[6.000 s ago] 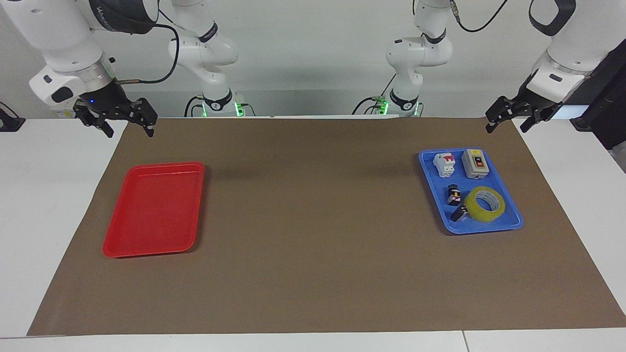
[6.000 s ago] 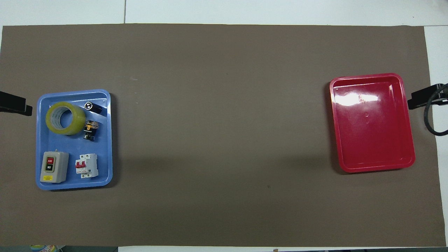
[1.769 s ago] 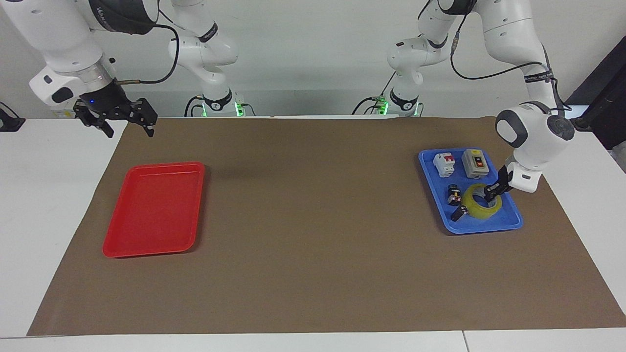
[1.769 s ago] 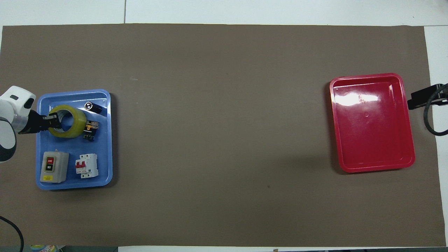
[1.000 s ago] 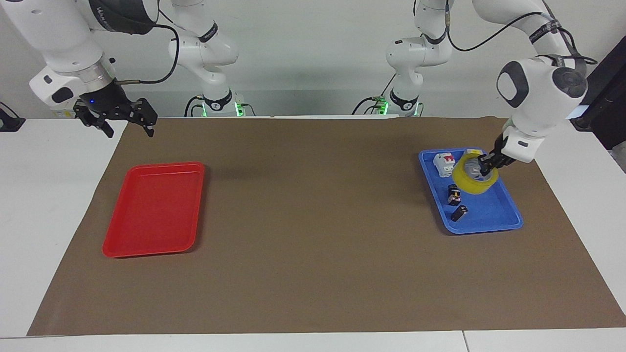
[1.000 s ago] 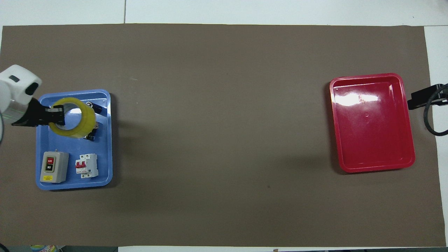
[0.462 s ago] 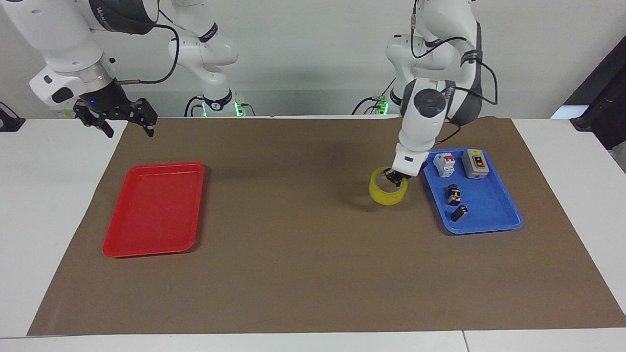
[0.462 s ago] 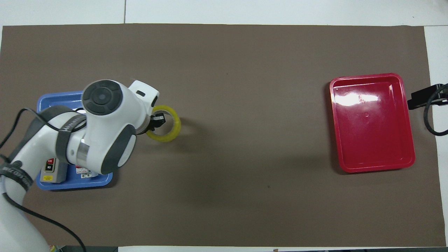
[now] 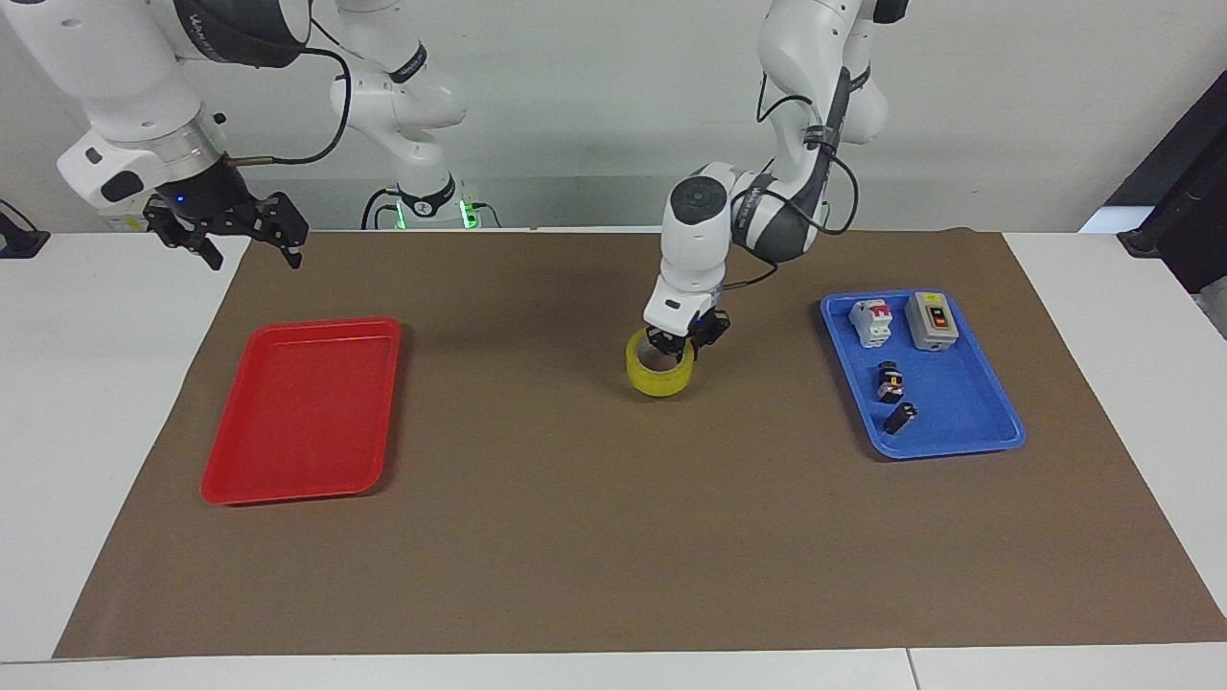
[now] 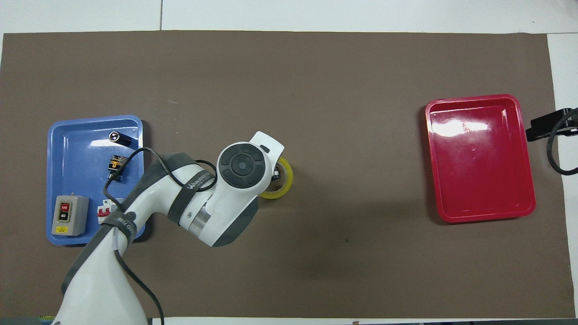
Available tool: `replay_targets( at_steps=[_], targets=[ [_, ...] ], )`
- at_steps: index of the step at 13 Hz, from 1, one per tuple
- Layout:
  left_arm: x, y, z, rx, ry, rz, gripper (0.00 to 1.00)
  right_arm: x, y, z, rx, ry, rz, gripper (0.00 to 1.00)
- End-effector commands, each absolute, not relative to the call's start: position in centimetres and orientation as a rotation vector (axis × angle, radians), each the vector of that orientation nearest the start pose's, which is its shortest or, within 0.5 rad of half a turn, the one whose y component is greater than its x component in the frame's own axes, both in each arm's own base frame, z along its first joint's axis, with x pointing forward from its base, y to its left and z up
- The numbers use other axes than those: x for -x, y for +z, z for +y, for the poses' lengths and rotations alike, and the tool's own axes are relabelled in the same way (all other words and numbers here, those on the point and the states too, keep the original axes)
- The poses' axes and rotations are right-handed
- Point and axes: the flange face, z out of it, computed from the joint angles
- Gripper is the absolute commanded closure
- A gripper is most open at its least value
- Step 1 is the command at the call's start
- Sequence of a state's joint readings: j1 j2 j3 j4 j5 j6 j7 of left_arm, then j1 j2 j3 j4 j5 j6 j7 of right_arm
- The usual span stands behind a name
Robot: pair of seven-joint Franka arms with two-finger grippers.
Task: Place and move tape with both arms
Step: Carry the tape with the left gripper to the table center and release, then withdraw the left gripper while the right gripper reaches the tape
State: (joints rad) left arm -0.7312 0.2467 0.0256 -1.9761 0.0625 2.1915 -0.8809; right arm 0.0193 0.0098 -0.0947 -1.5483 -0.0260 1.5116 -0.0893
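The tape (image 9: 659, 366), a translucent yellow ring with a pale core, is seen held above the matte brown mat (image 9: 613, 517) near the table's middle, between the glossy red tray (image 9: 299, 412) and the blue tray (image 9: 959, 431). The left gripper (image 9: 686, 337) is positioned at the ring's upper rim, fingers closed on it; the roll is gripped. The right gripper (image 9: 244, 235) is held waiting, fingers open, over the mat's corner beside the red tray. Small switch boxes and black parts are held in the blue tray. White tabletop and a plain pale wall are noted around the mat.
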Motion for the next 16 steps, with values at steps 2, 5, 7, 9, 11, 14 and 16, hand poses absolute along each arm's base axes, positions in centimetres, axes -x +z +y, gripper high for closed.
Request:
replay_targets(
  at_steps=[2, 5, 7, 9, 11, 14, 16],
  targets=[
    [-45.8, 32.4, -42.3, 3.057, -0.079, -0.205, 1.00, -54.7, 62.3, -4.5, 3.151, 0.084, -0.047, 0.00],
    [-45.8, 32.3, -42.3, 3.069, -0.090, -0.211, 0.56, -54.6, 62.3, -4.7, 3.150, 0.089, -0.043, 0.00],
    [-45.8, 33.0, -41.6, 3.057, -0.074, -0.216, 0.41, -54.6, 62.3, -4.6, 3.152, 0.087, -0.043, 0.00],
    [-46.4, 36.6, -38.4, 3.078, -0.104, -0.236, 0.02, -54.7, 62.4, -4.1, 3.152, 0.080, -0.074, 0.00],
    [-46.9, 40.2, -33.7, 3.066, -0.071, -0.137, 0.00, -54.9, 61.5, -2.3, 3.149, 0.067, -0.108, 0.00],
    [-50.7, 45.5, -23.0, 3.068, -0.062, 0.008, 0.00, -55.1, 60.8, 7.5, 3.149, -0.023, -0.166, 0.00],
    [-52.1, 47.6, -17.3, 3.073, -0.059, 0.024, 0.00, -55.6, 58.4, 15.6, 3.143, -0.052, -0.205, 0.00]
  ],
)
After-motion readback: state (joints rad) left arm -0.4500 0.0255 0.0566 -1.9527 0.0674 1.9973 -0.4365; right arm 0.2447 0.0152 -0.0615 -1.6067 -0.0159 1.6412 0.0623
